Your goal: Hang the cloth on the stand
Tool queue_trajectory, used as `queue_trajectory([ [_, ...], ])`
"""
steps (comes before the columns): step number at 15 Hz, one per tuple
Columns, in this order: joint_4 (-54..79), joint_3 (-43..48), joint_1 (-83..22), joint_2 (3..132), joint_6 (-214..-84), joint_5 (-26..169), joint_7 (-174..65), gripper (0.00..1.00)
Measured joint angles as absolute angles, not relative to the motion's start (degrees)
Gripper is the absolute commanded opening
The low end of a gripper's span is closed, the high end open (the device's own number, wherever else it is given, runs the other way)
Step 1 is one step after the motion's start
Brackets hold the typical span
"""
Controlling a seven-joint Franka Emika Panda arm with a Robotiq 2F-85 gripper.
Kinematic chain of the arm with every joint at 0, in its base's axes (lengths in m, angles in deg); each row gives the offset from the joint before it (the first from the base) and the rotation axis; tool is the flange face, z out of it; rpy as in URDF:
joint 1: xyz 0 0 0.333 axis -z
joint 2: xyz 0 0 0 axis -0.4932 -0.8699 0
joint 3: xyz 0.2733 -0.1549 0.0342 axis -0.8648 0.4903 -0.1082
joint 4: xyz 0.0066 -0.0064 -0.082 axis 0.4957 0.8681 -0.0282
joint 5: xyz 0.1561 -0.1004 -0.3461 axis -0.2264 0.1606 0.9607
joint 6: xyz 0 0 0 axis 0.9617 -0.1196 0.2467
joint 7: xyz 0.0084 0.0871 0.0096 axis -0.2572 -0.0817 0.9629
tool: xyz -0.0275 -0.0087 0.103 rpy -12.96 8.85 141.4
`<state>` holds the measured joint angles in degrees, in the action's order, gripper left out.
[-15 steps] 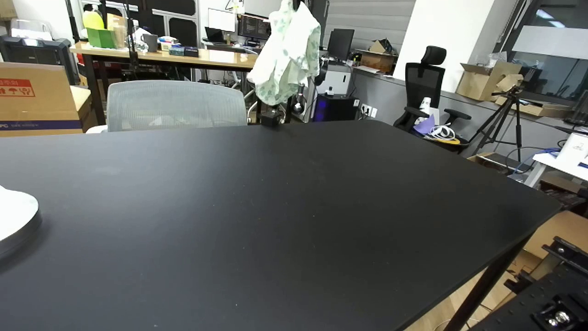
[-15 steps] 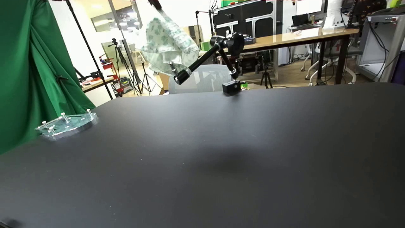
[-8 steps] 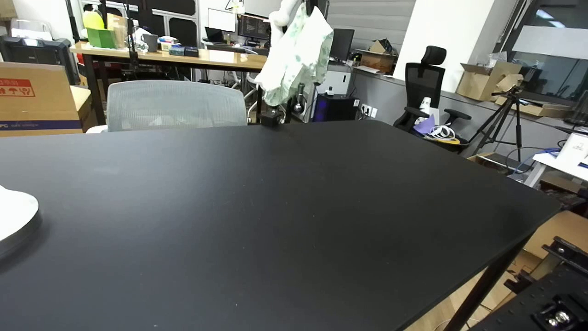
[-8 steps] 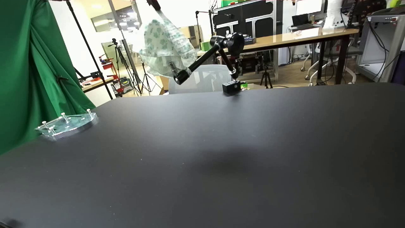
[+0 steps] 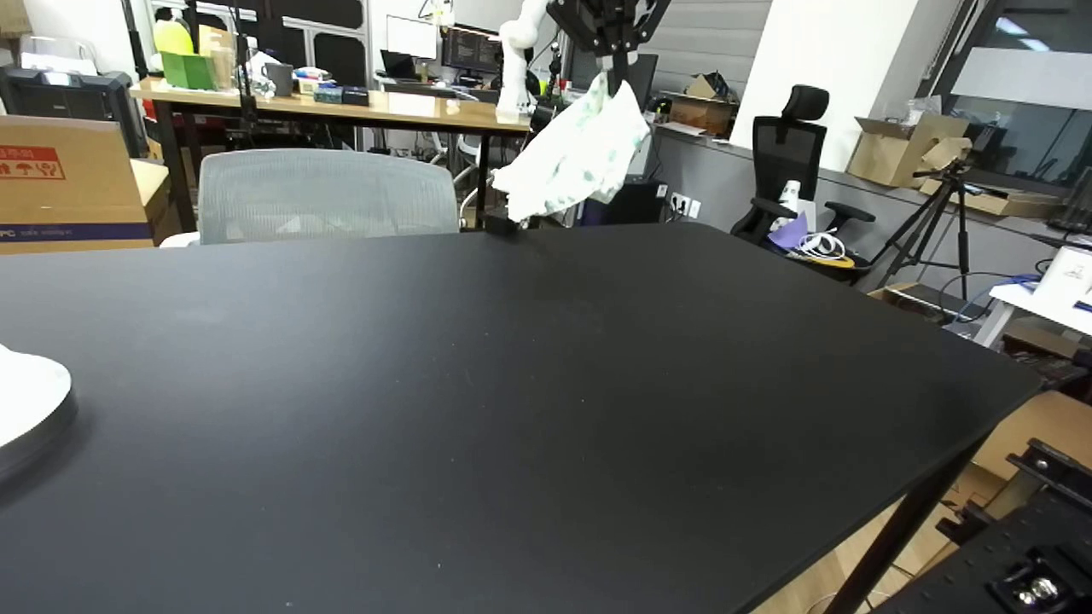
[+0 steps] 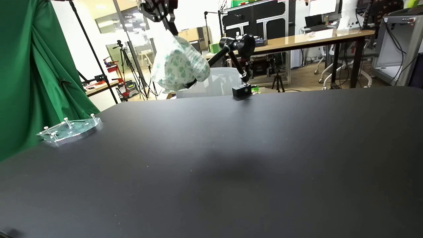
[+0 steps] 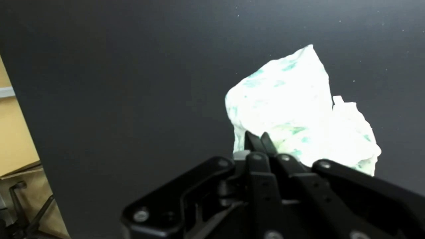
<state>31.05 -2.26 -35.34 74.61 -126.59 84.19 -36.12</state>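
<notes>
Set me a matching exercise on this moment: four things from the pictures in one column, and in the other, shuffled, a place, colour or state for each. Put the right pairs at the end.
Things
1. gripper
2. cloth
3. curtain
4. stand

Place, colour or state
A. plain green, at the picture's side in an exterior view
B. black and jointed, its base at the edge of the table
C. white with green marks
D. shut, with fabric pinched at its tips

Right pairs: 1-D; 2-C; 3-A; 4-B
</notes>
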Motion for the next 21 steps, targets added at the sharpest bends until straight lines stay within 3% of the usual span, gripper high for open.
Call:
queue_trajectory([
  [12, 31.5, -0.9, -34.5, 68.7, -139.3, 76.5, -28.2, 0.00],
  [13, 31.5, -0.9, -34.5, 68.7, -139.4, 76.5, -28.2, 0.26],
  [14, 31.6, -0.9, -34.6, 68.7, -139.4, 76.5, -28.2, 0.27],
  [21, 32.4, -1.0, -35.3, 70.7, -139.1, 76.5, -28.2, 0.74],
])
